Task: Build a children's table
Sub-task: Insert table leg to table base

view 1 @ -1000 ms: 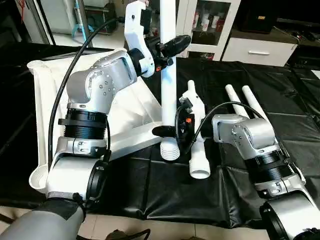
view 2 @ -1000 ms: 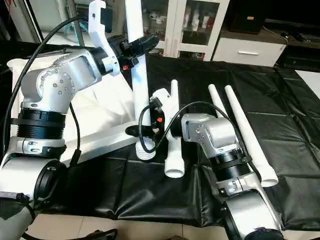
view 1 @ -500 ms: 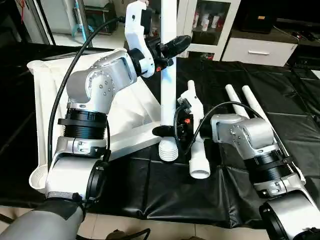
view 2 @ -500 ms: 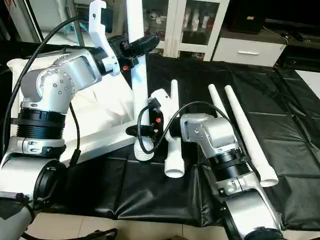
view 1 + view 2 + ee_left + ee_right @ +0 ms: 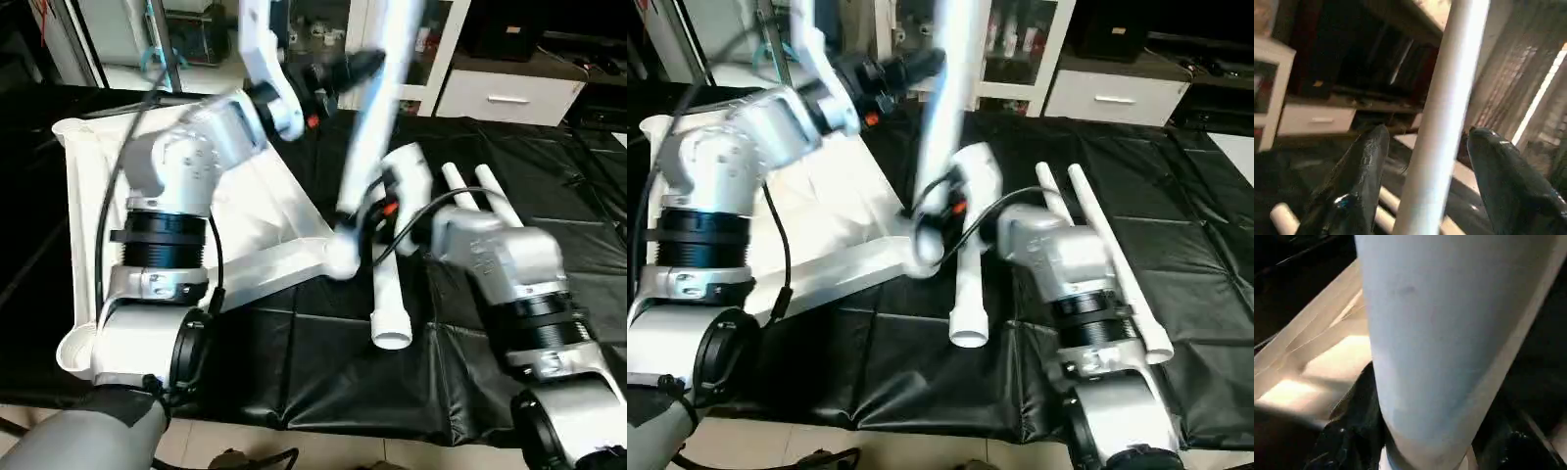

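The black-covered bench (image 5: 549, 166) carries everything. On it the white tabletop (image 5: 98, 186) lies underside up, taken here as the landmark. At its near corner one leg (image 5: 377, 108), upright a second ago, is now tilted away from the tabletop, its ribbed foot drawn up against that corner. Three spare legs (image 5: 392, 304) lie beside the tabletop. The left hand (image 5: 1422, 156) is seen open around the leg's upper part, grip released. The right hand (image 5: 358, 230) is closed on the leg's lower end; removing it from the corner is judged the step underway
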`<state>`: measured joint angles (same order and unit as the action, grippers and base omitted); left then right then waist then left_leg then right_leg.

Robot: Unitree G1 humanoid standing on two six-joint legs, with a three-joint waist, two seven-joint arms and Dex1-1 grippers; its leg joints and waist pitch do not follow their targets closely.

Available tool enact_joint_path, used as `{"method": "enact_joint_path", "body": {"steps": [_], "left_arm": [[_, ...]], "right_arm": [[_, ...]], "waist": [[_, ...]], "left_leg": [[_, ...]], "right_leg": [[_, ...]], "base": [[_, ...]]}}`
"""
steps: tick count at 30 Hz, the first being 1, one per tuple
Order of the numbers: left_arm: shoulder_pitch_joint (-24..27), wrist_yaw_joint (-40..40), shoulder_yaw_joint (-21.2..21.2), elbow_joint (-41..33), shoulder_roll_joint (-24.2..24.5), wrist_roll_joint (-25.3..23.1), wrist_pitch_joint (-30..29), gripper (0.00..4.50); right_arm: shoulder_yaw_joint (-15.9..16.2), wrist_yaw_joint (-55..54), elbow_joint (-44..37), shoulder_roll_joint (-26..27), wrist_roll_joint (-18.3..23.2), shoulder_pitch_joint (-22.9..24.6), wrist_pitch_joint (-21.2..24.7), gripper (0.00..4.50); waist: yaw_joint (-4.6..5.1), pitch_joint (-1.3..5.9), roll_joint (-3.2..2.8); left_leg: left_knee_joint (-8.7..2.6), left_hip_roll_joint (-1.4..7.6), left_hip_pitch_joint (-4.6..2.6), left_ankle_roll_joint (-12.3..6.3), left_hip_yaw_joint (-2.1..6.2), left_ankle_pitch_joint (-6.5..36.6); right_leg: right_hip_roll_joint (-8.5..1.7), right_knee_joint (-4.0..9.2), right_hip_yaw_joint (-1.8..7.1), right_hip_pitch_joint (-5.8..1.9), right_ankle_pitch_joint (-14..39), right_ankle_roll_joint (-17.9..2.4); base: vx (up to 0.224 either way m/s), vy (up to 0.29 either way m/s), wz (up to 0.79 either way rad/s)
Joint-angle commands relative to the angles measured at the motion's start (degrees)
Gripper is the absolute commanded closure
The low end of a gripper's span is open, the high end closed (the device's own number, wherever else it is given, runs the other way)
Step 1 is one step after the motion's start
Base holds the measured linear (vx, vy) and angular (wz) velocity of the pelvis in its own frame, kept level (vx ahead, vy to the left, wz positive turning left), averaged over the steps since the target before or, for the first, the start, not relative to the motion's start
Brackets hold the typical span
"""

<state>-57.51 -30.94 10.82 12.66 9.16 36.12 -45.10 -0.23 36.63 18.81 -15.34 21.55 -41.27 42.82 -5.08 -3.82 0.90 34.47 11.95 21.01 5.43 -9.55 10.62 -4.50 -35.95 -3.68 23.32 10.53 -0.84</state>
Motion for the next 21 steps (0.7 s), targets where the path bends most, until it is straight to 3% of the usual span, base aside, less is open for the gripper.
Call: {"method": "enact_joint_path", "body": {"steps": [1, 3, 4, 5, 7, 9, 10, 12, 13, 14, 15, 19, 21], "left_arm": [[1.6, -2.2, -1.3, -2.9, 1.3, 0.0, 0.2, 1.20], [5.2, -5.9, -4.9, -5.0, 4.8, -3.8, 4.4, 1.07], [9.8, -9.8, -11.0, -5.2, 9.4, -10.5, 10.8, 1.05], [12.2, -11.6, -14.3, -4.8, 11.6, -14.0, 13.8, 1.05], [16.5, -12.8, -20.7, -3.1, 14.7, -20.2, 18.5, 1.05], [19.5, -13.0, -24.0, -2.0, 15.4, -22.5, 19.6, 1.05], [21.5, -13.2, -25.7, -1.9, 15.5, -23.2, 20.0, 1.05], [23.3, -13.3, -26.8, -1.5, 15.5, -23.8, 20.4, 1.05], [26.2, -13.0, -28.2, 0.4, 16.2, -26.0, 23.7, 1.05], [26.4, -12.3, -28.6, 1.8, 16.5, -27.3, 24.8, 1.05], [26.2, -11.7, -28.8, 3.2, 16.5, -28.2, 25.6, 1.05], [24.8, -13.6, -28.1, 8.7, 15.9, -29.1, 27.7, 1.05], [24.6, -15.1, -29.5, 10.3, 16.6, -30.0, 27.5, 1.05]], "right_arm": [[-2.4, -2.3, 1.0, -0.8, -1.0, -2.0, -2.7, 2.64], [-4.7, -4.7, 1.9, -1.6, -1.5, -3.0, -5.2, 2.65], [-6.5, -6.7, 2.1, -2.5, -2.0, -3.4, -7.5, 2.65], [-7.5, -7.6, 1.9, -2.8, -2.1, -3.4, -8.4, 2.65], [-8.4, -7.9, -1.0, -3.2, -2.2, -1.8, -9.1, 2.65], [-9.2, -7.3, -3.9, -3.2, -1.0, -0.1, -7.5, 2.65], [-9.0, -7.4, -6.6, -3.0, -0.9, 1.6, -7.0, 2.65], [-8.6, -7.2, -9.2, -2.8, -0.4, 3.2, -6.5, 2.65], [-7.5, -8.1, -12.3, -2.1, -0.9, 5.5, -8.6, 2.65], [-7.1, -7.6, -13.3, -2.2, -0.8, 6.0, -9.4, 2.65], [-6.7, -6.8, -13.9, -2.5, -0.8, 6.5, -10.4, 2.65], [-6.1, -4.4, -14.4, -2.4, 0.2, 8.1, -10.2, 2.65], [-5.1, -3.7, -14.8, -2.3, -0.3, 9.5, -9.9, 2.65]], "waist": [[0.07, 4.80, -0.75], [0.33, 4.80, -0.82], [0.38, 4.75, -0.70], [0.57, 4.64, -0.38], [0.78, 4.63, -0.84], [0.71, 4.80, -1.04], [0.65, 4.97, -1.04], [0.59, 5.02, -1.15], [0.29, 4.92, -2.71], [0.54, 4.76, -2.08], [0.60, 4.86, -1.47], [0.54, 4.46, -1.59], [0.58, 4.54, -1.75]], "left_leg": [[-3.46, 0.39, -0.52, 0.97, -0.38, 5.6], [-3.69, 0.56, -0.50, 1.18, -0.19, 6.6], [-3.64, 0.56, -0.75, 1.16, -0.28, 7.2], [-3.77, 0.63, -0.54, 0.85, -0.27, 7.4], [-3.75, 0.60, -0.73, 1.18, -0.36, 6.8], [-3.69, 0.52, -0.83, 1.24, -0.47, 5.7], [-3.69, 0.54, -0.81, 1.19, -0.47, 4.5], [-3.67, 0.56, -0.72, 1.15, -0.44, 4.0], [-3.65, 0.53, -0.78, 1.55, -0.23, 5.2], [-3.80, 0.57, -0.66, 1.28, -0.29, 6.0], [-3.86, 0.42, -0.57, 1.44, -0.30, 7.2], [-4.04, 0.32, -0.74, 1.58, -0.35, 10.5], [-4.09, 0.48, -0.79, 1.84, -0.24, 10.6]], "right_leg": [[-2.63, 3.37, 2.26, -3.99, 0.5, -14.7], [-2.77, 3.51, 2.17, -3.91, 3.0, -13.7], [-2.69, 3.78, 2.20, -3.69, 4.6, -12.8], [-2.71, 4.04, 2.25, -3.70, 5.9, -11.7], [-2.45, 3.98, 2.41, -3.48, 7.1, -9.1], [-2.31, 3.59, 2.49, -3.41, 4.8, -9.0], [-2.30, 3.33, 2.45, -3.41, 2.5, -9.9], [-2.31, 3.08, 2.42, -3.45, -0.2, -11.4], [-2.41, 2.99, 2.37, -3.35, -0.1, -11.9], [-2.32, 3.67, 2.33, -3.40, 0.3, -11.5], [-2.39, 3.52, 2.39, -3.80, 1.1, -11.0], [-2.57, 4.47, 2.53, -3.32, 10.1, -9.7], [-2.62, 4.37, 2.54, -3.22, 10.3, -9.5]], "base": [[0.000, 0.000, 0.00], [0.000, 0.000, 0.00], [0.000, 0.000, 0.00], [0.000, 0.000, 0.00], [0.000, 0.000, 0.00], [0.000, 0.000, 0.00], [0.000, 0.000, 0.00], [0.000, 0.000, 0.00], [0.000, 0.000, 0.00], [0.000, 0.000, 0.00], [0.000, 0.000, 0.00], [0.000, 0.000, 0.00], [0.000, 0.000, 0.00]]}}
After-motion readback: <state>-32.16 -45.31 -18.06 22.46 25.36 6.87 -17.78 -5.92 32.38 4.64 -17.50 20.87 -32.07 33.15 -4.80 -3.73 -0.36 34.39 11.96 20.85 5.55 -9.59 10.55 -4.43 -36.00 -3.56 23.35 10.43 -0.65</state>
